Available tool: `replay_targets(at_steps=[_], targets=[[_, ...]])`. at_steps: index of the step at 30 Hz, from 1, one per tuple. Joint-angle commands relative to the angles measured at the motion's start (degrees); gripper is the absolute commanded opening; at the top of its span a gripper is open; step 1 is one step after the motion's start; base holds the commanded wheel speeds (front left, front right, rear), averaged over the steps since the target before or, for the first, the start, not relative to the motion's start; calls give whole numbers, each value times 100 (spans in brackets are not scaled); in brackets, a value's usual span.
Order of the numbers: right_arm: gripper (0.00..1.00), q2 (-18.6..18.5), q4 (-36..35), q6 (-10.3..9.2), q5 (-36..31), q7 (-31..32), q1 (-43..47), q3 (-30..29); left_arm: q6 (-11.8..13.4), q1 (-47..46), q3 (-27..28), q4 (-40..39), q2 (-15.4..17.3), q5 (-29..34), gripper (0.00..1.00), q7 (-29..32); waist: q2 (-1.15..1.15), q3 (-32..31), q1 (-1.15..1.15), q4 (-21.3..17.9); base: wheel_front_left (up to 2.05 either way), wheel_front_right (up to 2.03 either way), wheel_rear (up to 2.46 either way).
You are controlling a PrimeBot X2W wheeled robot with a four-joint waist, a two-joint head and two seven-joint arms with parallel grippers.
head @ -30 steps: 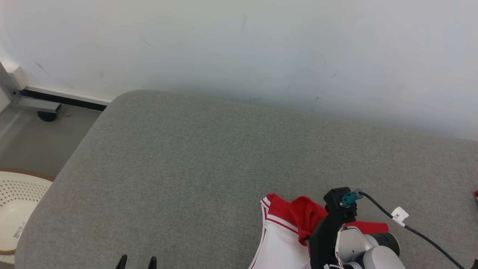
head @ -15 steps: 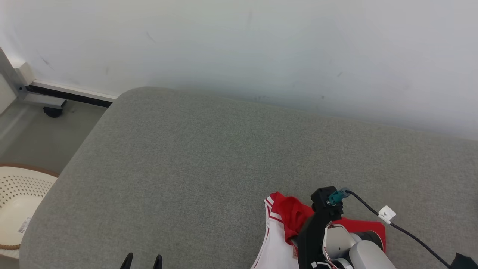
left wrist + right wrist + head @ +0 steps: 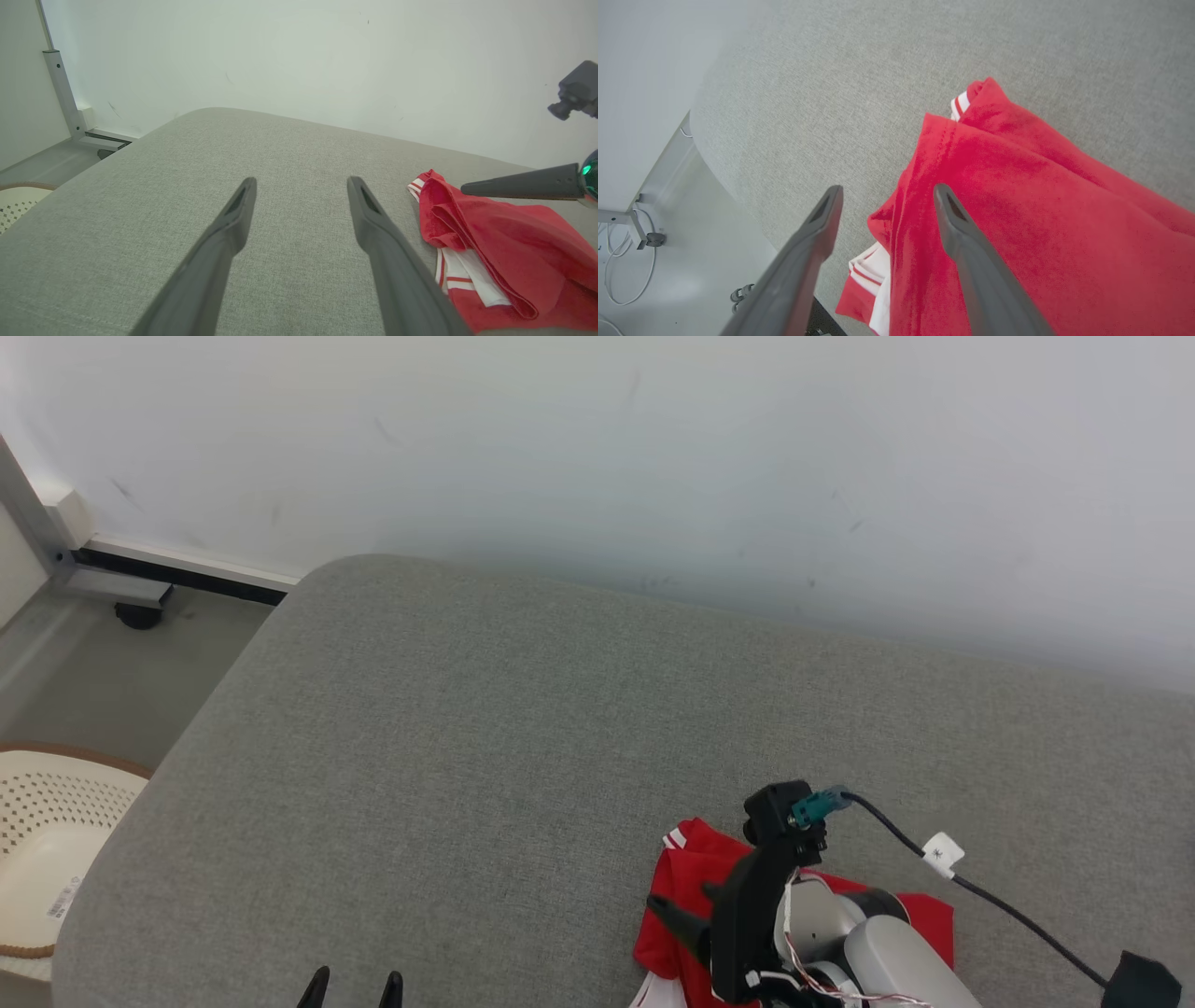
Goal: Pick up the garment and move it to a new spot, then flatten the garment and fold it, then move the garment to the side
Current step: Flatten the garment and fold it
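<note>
**Edges and open room.** The grey cushion (image 3: 485, 728) meets the white wall (image 3: 597, 448) along its far edge. Its left side ends in a rounded corner above the floor (image 3: 93, 672). The left and far parts of the cushion carry nothing. The garment (image 3: 686, 868) lies on the right part of the cushion at its near edge. In the right wrist view, its white, red-striped hem reaches that edge.

**Count.**
- One garment, red with white panels and stripes, bunched in loose folds.
- One white perforated basket (image 3: 47, 859) on the floor, left of the cushion.
- One black cable (image 3: 1008, 915) with one white tag, running from the right wrist.
- Two grippers, two dark fingers each.

**Jaws.** The left gripper (image 3: 301, 182) hovers over bare cushion, left of the garment and apart from it. Its jaws are spread wide and hold nothing. The right gripper (image 3: 887, 189) stands over the garment's left border. Its jaws are also spread wide and hold nothing. One finger is over red cloth, the other over grey cushion.

**View differences.**
- The left wrist view shows one right finger above the garment with a gap beneath it. It also shows white cloth under the red top layer.
- The right wrist view shows the near edge of the cushion and thin white cords on the floor below it.
- The head view shows the basket and a metal post (image 3: 37, 523) at the wall.
</note>
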Motion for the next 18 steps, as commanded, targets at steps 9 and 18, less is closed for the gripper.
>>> replay_targets(at_steps=[9, 18], targets=[[100, -9, -1337, -2, -950, 8, 315, -197, 54, 29, 53, -42, 25, -97, 100, -36, 0, -17, 0, -172, 0, 0, 0], [100, -964, -3112, -2, -1642, 638, 1501, 737, 31, -68, 63, 36, -27, -107, 100, -64, 0, 59, 0, -318, 0, 0, 0]])
